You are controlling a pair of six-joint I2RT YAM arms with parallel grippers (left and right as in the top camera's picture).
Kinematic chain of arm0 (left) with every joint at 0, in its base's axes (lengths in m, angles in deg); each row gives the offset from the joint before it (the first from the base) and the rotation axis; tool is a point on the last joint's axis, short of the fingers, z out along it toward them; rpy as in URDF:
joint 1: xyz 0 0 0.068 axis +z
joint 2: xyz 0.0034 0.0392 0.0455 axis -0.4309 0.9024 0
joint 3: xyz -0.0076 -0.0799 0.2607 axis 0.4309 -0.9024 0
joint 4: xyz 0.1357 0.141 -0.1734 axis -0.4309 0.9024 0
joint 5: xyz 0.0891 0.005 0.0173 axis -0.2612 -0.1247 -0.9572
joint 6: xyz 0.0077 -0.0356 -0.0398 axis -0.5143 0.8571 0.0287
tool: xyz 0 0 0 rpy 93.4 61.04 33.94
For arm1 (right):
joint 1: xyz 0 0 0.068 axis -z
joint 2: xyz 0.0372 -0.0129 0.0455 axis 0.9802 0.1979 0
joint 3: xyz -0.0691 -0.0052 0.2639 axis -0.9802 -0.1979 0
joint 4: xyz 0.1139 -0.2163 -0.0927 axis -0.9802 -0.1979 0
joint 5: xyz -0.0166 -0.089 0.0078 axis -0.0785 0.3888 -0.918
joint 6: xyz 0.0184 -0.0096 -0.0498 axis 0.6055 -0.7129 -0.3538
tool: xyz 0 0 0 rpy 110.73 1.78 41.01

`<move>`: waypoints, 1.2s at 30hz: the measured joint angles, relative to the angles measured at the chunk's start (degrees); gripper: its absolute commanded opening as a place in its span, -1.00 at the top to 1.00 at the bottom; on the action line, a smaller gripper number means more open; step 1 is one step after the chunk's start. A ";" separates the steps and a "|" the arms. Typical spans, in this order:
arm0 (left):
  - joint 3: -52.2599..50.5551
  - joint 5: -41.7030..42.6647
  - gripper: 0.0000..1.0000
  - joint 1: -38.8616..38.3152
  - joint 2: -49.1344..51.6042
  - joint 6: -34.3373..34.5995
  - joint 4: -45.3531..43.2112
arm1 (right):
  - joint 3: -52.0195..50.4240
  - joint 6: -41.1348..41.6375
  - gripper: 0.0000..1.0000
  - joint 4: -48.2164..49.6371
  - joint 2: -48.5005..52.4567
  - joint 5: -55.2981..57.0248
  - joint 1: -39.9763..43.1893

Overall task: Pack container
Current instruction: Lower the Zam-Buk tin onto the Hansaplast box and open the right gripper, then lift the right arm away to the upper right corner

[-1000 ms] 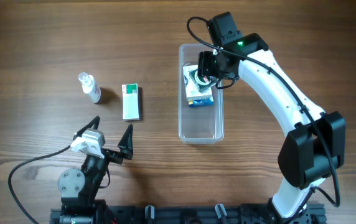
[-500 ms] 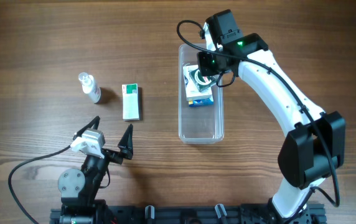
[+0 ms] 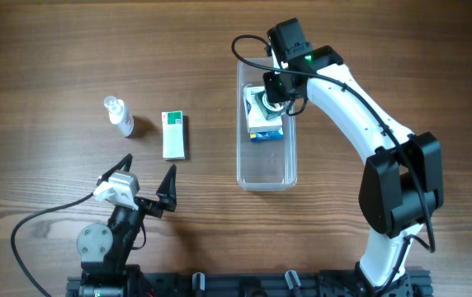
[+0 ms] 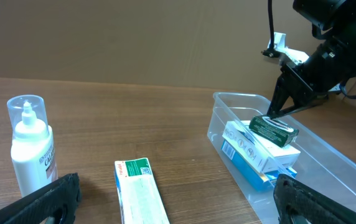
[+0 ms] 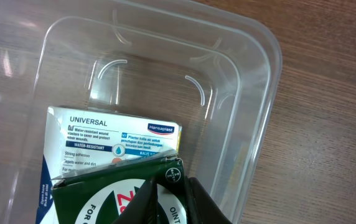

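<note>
The container point(image 3: 266, 177) is a long clear plastic bin right of centre; it also shows in the left wrist view point(image 4: 327, 155) and the right wrist view point(image 5: 240, 74). In its far half lies a white and blue plaster box point(image 3: 266, 128) point(image 5: 103, 140), and a dark green box point(image 3: 260, 106) point(image 4: 274, 130) point(image 5: 97, 199) rests on top of that. My right gripper point(image 3: 271, 97) point(image 4: 270, 114) point(image 5: 168, 199) is nearly shut, its tips against the green box's top corner. Near the table's front, my left gripper point(image 3: 147, 175) point(image 4: 178, 193) stands wide open and holds nothing.
A small white bottle with a clear cap stands at the left. Beside it a white and green carton point(image 3: 173, 134) point(image 4: 142, 196) lies flat on the wood, just ahead of my left gripper. The container's near half holds nothing.
My right gripper's jaws have closed over the green box and its wrist has shifted a little toward the far left. The left arm has not moved.
</note>
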 measured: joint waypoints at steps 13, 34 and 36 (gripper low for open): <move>0.00 0.00 -1.00 0.00 0.00 0.00 0.00 | 0.00 8.17 0.79 -0.39 0.00 -13.53 0.00; 0.00 0.02 -0.99 0.00 0.00 0.00 0.00 | 0.85 18.21 -0.99 -4.37 -19.91 -3.50 11.06; 0.00 0.00 -0.99 0.00 0.00 0.00 0.00 | 0.85 21.77 -0.99 -7.19 -19.43 -2.49 22.01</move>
